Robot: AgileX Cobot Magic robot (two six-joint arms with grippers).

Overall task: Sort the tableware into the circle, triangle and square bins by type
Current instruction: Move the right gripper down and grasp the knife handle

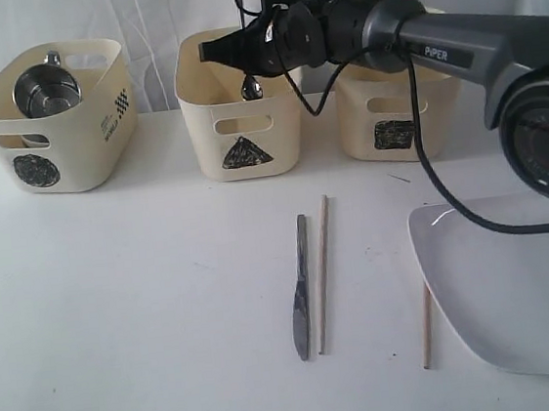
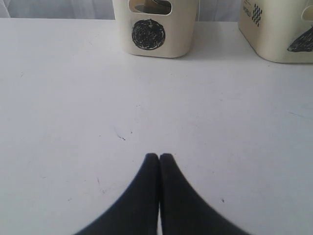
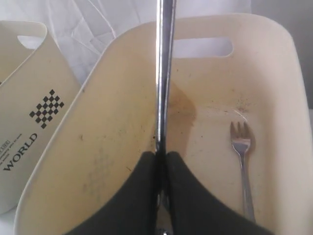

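Observation:
My right gripper (image 1: 211, 49) hangs over the triangle bin (image 1: 244, 140), shut on a steel spoon (image 1: 251, 89). In the right wrist view the spoon's handle (image 3: 165, 73) runs out between the fingers (image 3: 142, 196) above the bin's inside wall (image 3: 112, 122). A steel mug (image 1: 45, 92) lies in the circle bin (image 1: 59, 120). The square bin (image 1: 394, 124) stands to the right. On the table lie a knife (image 1: 300, 286), one chopstick (image 1: 322, 274) beside it, another chopstick (image 1: 427, 325) and the white plate (image 1: 519, 288). My left gripper (image 2: 159, 155) is shut and empty above bare table, facing the circle bin (image 2: 154, 29).
A fork (image 3: 242, 161) lies on the floor of the triangle bin. The printed side of the circle bin (image 3: 29, 122) stands close beside it. A black cable (image 1: 427, 165) hangs from the right arm down to the plate's edge. White curtains close off the back.

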